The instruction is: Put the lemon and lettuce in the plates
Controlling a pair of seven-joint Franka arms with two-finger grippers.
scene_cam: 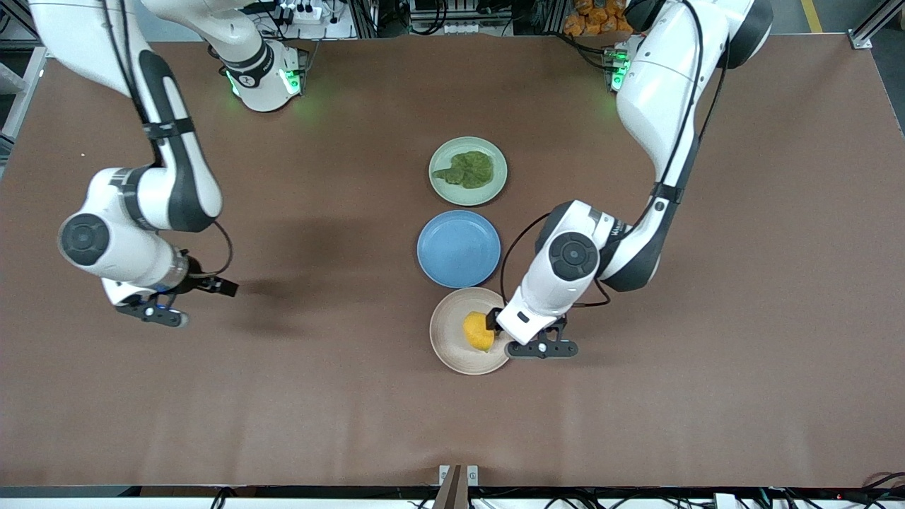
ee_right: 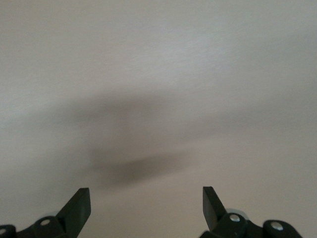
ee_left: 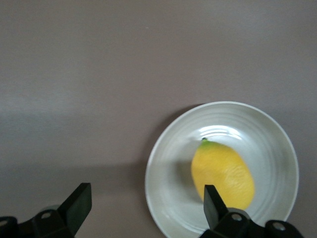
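So here's my table right now: three plates in a row down the middle of the brown table (scene_cam: 707, 396). The mint green plate (scene_cam: 495, 185) is farthest from the front camera with the lettuce (scene_cam: 466, 169) lying flat in it. The blue plate (scene_cam: 458, 249) sits between the two others with nothing on it. The beige plate (scene_cam: 447, 332) is nearest the camera, and the lemon (scene_cam: 478, 331) lies in it, green nub showing in my left wrist view.

My left gripper (scene_cam: 543, 348) hangs over that plate's edge, jaws spread wide, holding nothing, lemon just beside one finger. My right gripper (scene_cam: 152, 312) is moving over bare table at its own end, jaws spread too.

No writing I can read anywhere.
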